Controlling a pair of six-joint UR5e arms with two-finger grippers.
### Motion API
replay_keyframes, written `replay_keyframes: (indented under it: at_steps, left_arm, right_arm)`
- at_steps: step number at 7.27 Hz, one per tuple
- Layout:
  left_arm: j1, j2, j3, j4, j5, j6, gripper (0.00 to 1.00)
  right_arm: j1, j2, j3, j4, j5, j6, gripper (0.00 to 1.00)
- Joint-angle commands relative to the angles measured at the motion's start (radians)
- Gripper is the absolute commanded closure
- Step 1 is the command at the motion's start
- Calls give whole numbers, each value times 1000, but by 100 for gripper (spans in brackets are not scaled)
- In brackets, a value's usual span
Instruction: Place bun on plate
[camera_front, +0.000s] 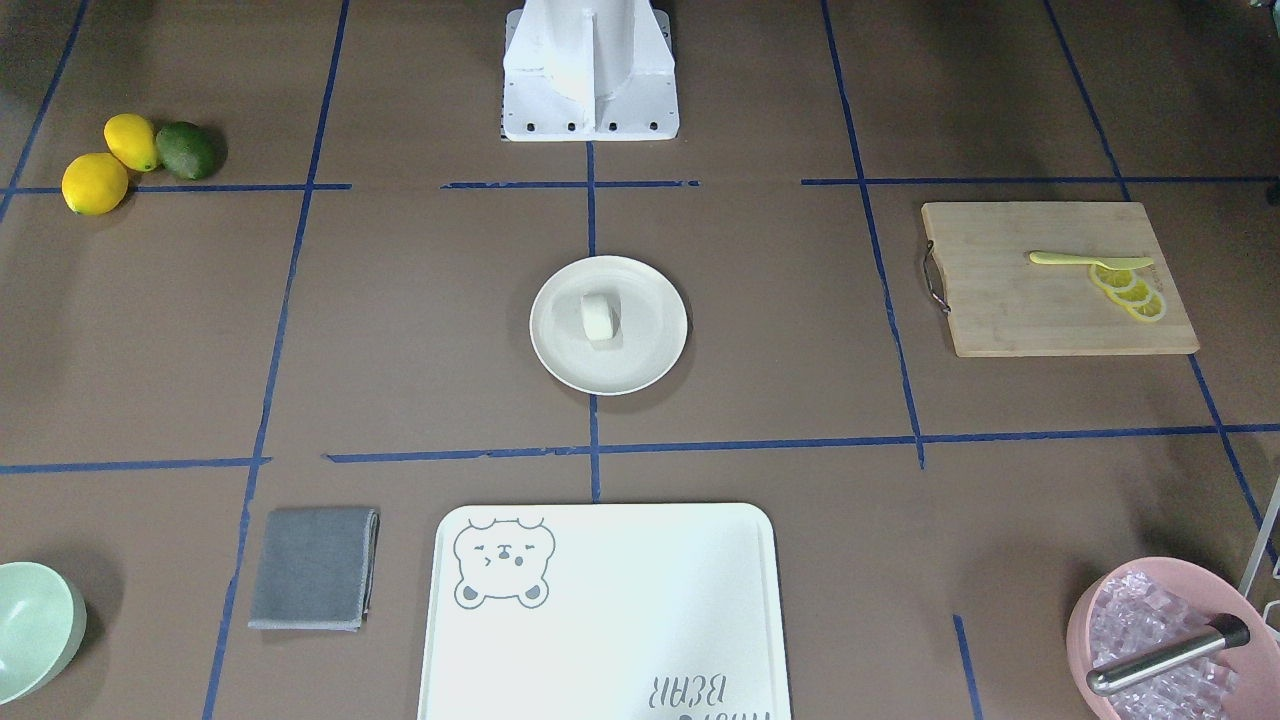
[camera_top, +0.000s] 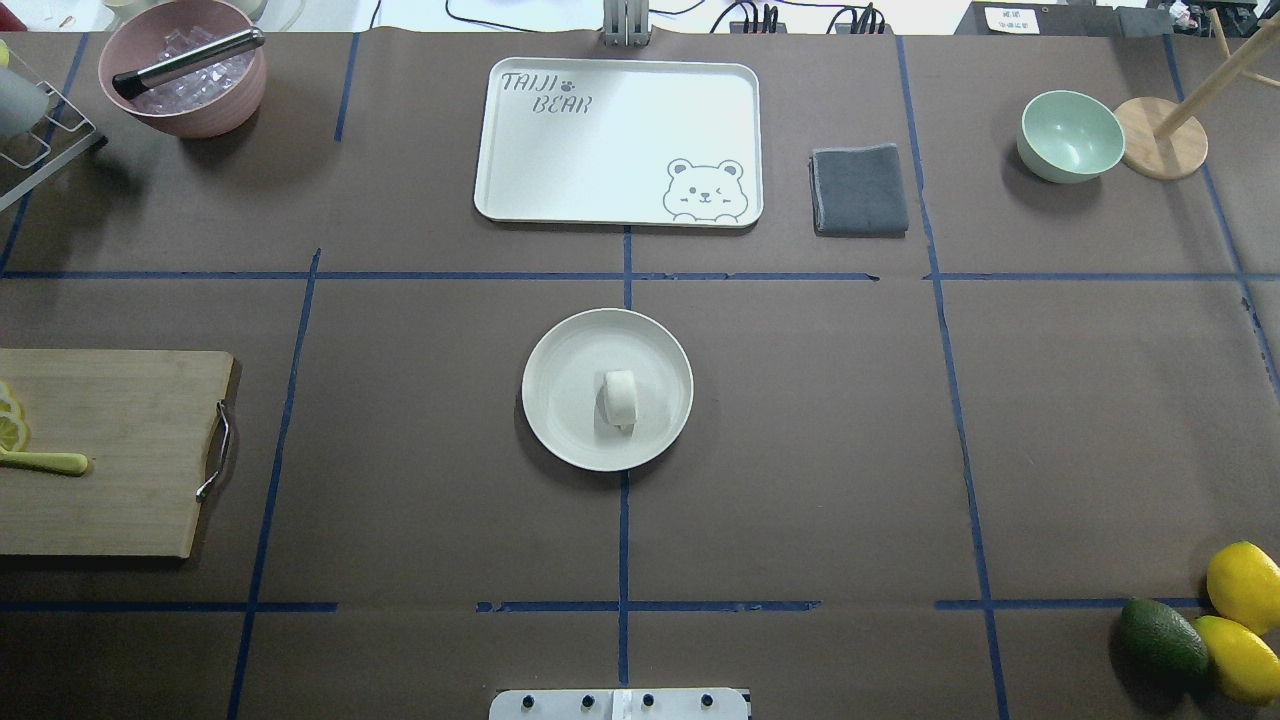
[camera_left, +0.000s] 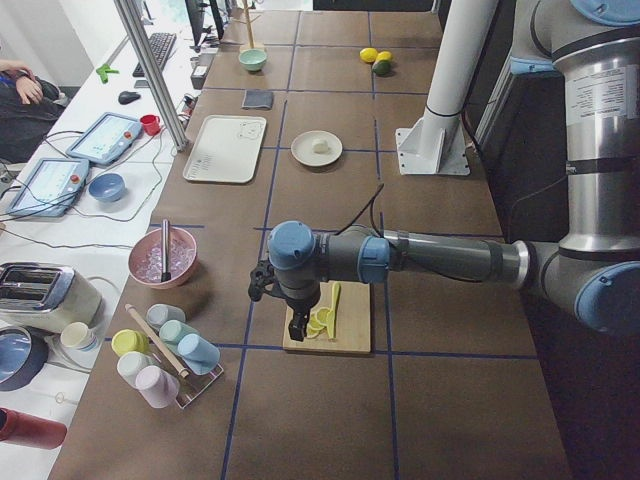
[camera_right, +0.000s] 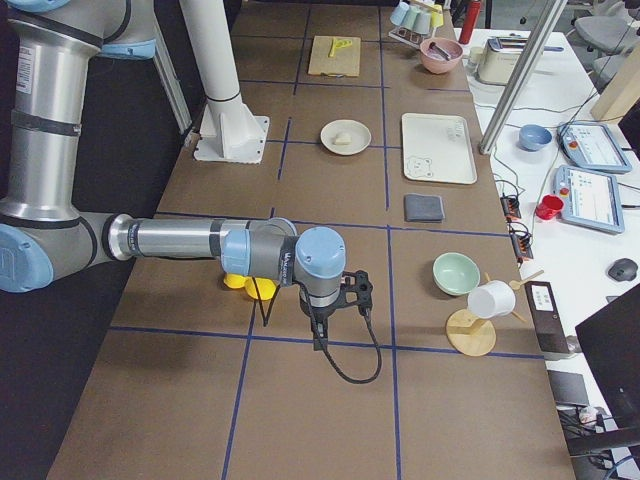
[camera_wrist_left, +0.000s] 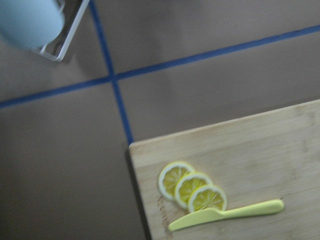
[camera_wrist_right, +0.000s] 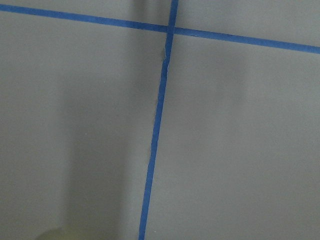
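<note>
The small white bun (camera_top: 620, 398) lies on its side near the middle of the round cream plate (camera_top: 560, 380), at the table's centre. The same bun (camera_front: 598, 317) on the plate (camera_front: 650, 350) shows in the front-facing view, with no arm near it. My left gripper (camera_left: 293, 330) hangs over the cutting board, far from the plate (camera_left: 303, 152). My right gripper (camera_right: 318, 335) hovers above bare table near the lemons, well away from the plate (camera_right: 330, 128). Both grippers show only in the side views, so I cannot tell whether they are open or shut.
A wooden cutting board (camera_top: 110, 450) holds lemon slices (camera_wrist_left: 192, 187) and a yellow knife (camera_wrist_left: 225, 214). The bear tray (camera_top: 618, 140), grey cloth (camera_top: 860, 190) and mint bowl (camera_top: 1070, 135) line the far side. There is a pink ice bowl (camera_top: 185, 70) far left, and lemons and an avocado (camera_top: 1165, 635) near right.
</note>
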Motion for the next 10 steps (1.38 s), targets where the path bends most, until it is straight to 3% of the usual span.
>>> replay_keyframes:
  at_steps: [1, 10]
  left_arm:
    - [-22, 12, 21, 2, -4, -20, 0]
    - [-21, 6, 15, 2, 7, -13, 0]
  right_arm:
    - [0, -1, 0, 0, -1, 0, 0]
    - [0, 1, 3, 1, 1, 2, 0]
